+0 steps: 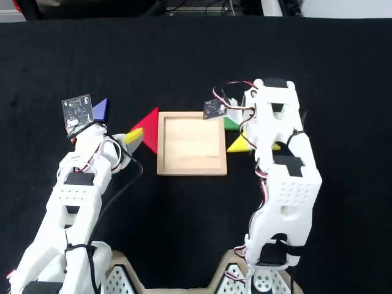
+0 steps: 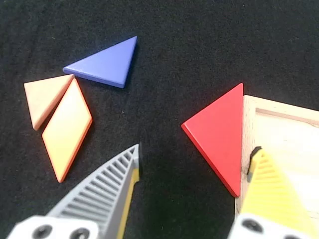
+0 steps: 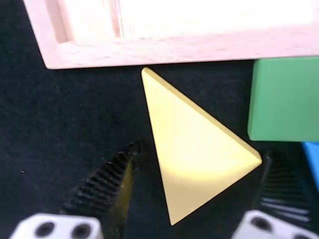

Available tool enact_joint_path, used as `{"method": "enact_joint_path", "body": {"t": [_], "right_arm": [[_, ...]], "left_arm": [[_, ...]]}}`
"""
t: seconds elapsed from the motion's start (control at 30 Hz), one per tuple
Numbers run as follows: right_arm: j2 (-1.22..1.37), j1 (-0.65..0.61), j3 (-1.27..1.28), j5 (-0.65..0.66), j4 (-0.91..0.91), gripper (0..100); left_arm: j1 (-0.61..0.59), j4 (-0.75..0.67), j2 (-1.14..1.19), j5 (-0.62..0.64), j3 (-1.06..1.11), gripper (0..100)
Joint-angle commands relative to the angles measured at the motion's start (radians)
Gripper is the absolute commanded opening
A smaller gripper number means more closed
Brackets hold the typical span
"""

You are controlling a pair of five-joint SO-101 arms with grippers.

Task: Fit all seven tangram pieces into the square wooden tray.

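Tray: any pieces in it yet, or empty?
Empty: the wooden tray shows bare wood inside; the red triangle and yellow triangle lie outside it.

Trays: one square wooden tray (image 1: 191,172)
Triangles: four (red wooden triangle (image 2: 219,134), violet-blue wooden triangle (image 2: 107,64), pale peach wooden triangle (image 2: 44,97), yellow wooden triangle (image 3: 194,149))
Parallelograms: one orange wooden parallelogram (image 2: 67,128)
Squares: one green wooden square (image 3: 284,99)
Shape unclear: one light-blue piece (image 3: 312,159) (just an edge)
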Motion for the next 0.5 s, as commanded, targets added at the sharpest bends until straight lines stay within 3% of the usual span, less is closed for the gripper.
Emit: {"method": "enact_joint_path", "body": {"t": [0.0, 0.1, 0.3, 0.47], "right_arm": [[0.004, -0.043, -0.031, 0.011, -0.014, 36.4], [0.005, -0.038, -0.027, 0.011, -0.014, 33.8], [0.007, -0.038, -0.024, 0.011, -0.012, 10.6], [0.007, -0.04, -0.024, 0.011, -0.012, 9.3]], "left_arm": [[0.004, -0.017, -0.028, -0.006, -0.018, 34], [0.004, -0.017, -0.028, -0.006, -0.018, 34], [0.004, -0.017, -0.028, -0.006, -0.018, 34], [0.004, -0.017, -0.028, -0.006, -0.018, 34]]}}
